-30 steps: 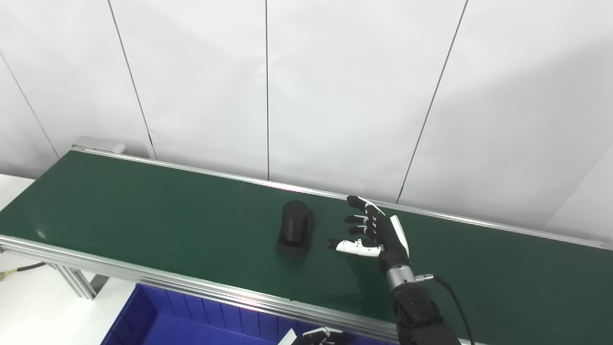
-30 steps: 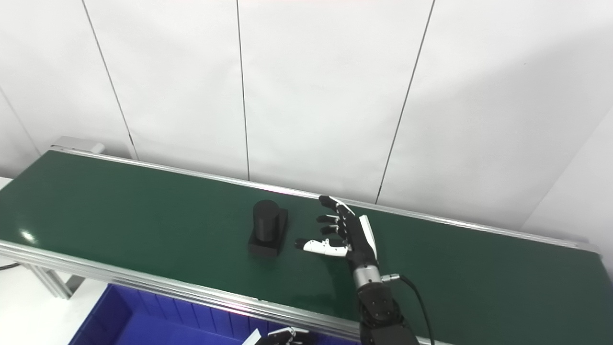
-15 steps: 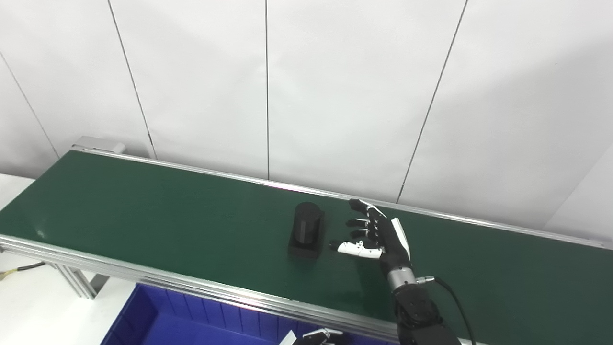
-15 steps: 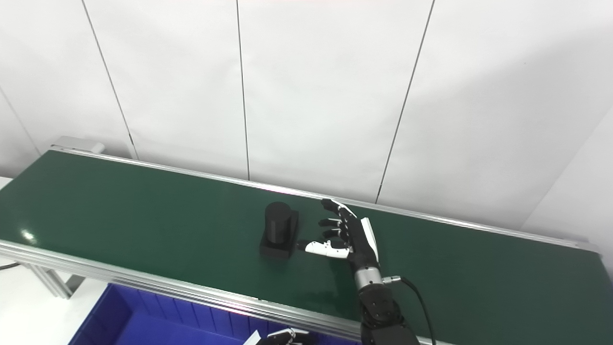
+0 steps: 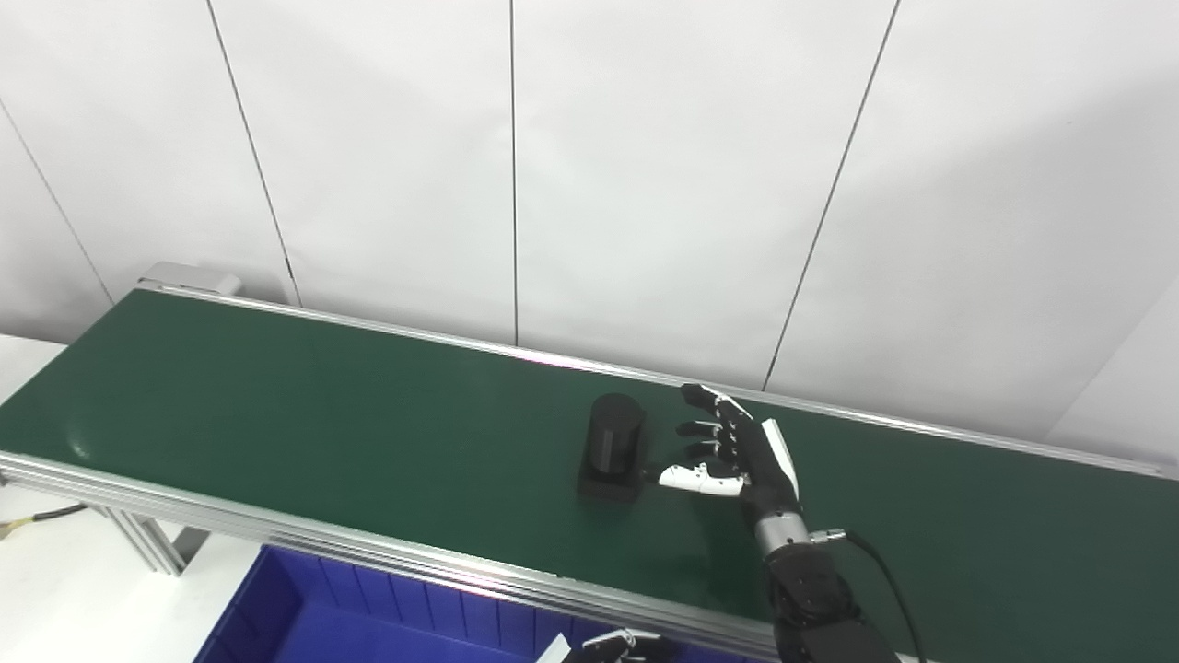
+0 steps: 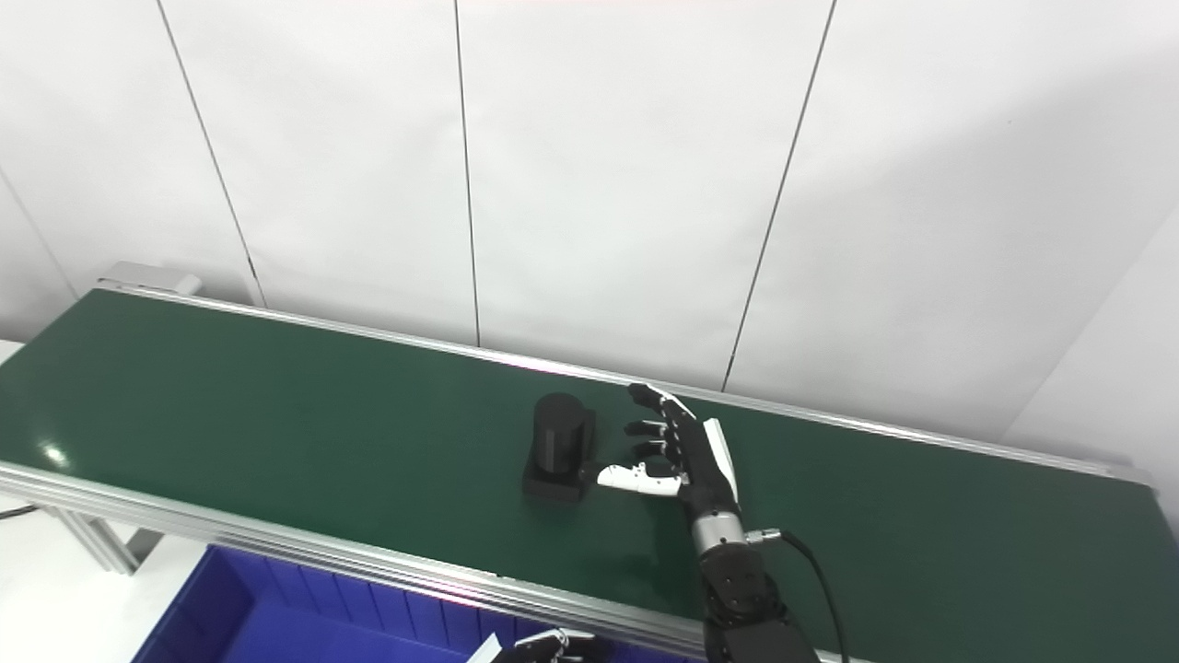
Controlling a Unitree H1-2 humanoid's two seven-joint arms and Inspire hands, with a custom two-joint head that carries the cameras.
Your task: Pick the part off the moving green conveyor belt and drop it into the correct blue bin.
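Observation:
A black part (image 5: 612, 446), an upright cylinder on a square base, rides the green conveyor belt (image 5: 276, 414) near its middle. My right hand (image 5: 737, 451) hovers above the belt just to the part's right, open, its fingers spread toward the part. The white thumb tip reaches the base of the part; I cannot tell whether it touches. Only the fingertips of my left hand (image 5: 612, 645) show at the bottom edge, below the belt's near rail; whether that hand is open or shut is hidden.
A blue bin (image 5: 368, 617) sits below the belt's near aluminium rail (image 5: 368, 552) at bottom left. White wall panels rise behind the far rail. A cable loops from my right wrist.
The black part has travelled right along the belt, closing the gap to my right hand. The right hand has shifted slightly right and stayed open. The left hand has not moved.

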